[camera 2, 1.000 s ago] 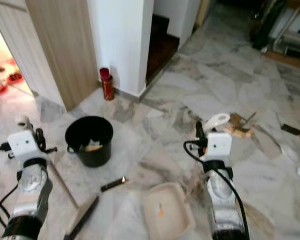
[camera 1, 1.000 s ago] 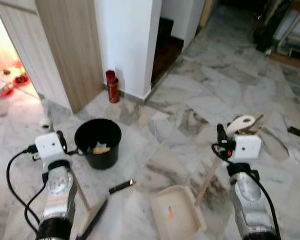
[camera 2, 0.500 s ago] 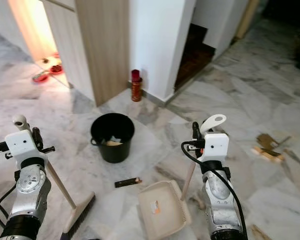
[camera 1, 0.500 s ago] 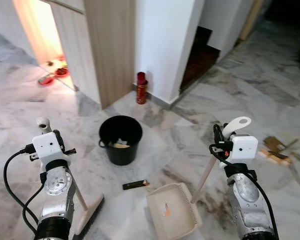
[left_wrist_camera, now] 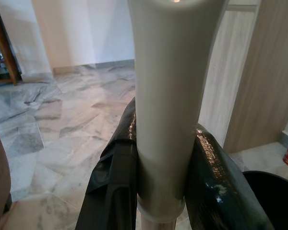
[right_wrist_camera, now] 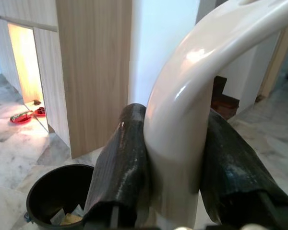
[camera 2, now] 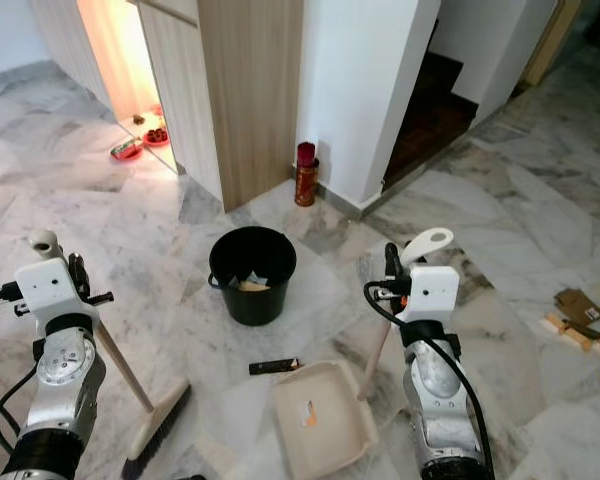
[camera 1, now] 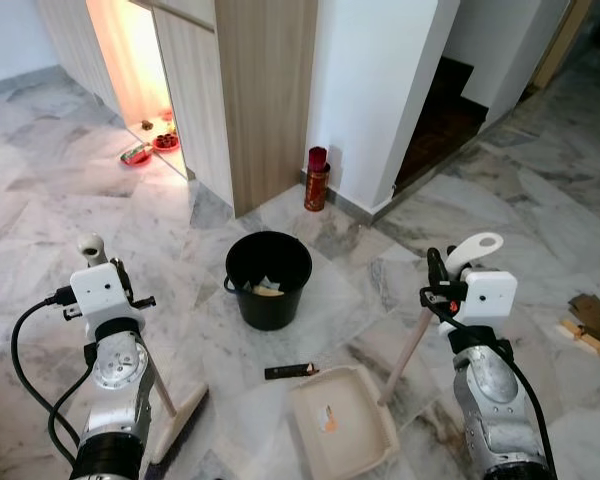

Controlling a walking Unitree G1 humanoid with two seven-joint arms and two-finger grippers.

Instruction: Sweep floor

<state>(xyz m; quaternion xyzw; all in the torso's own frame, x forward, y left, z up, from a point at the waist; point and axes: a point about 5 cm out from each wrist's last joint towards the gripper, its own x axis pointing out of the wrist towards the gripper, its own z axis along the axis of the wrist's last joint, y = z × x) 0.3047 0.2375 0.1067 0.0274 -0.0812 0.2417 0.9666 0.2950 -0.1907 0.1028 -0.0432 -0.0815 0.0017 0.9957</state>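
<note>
My left end effector [left_wrist_camera: 158, 163] is clamped on the broom [camera 2: 130, 385] handle, right end effector [right_wrist_camera: 175, 167] clamped on the dustpan [camera 1: 340, 425] handle. Black stick-like bit of litter [camera 1: 290, 371] lies btwn bucket [camera 1: 268, 280] and pan, pan's mouth just beside it. Imo short low strokes toward the pan, w/ the pan edge flat on the marble floor [camera 1: 540, 230].

A broom [camera 2: 145, 395] with a light handle and dark bristles is held slanted, its head resting on the marble floor [camera 2: 130, 210], left of the black bucket [camera 2: 252, 273]. A cream dustpan [camera 2: 318, 417] lies flat on the floor just in front of the bucket, a small orange scrap seen inside; its pale handle [camera 2: 412, 262] is raised upright.
</note>
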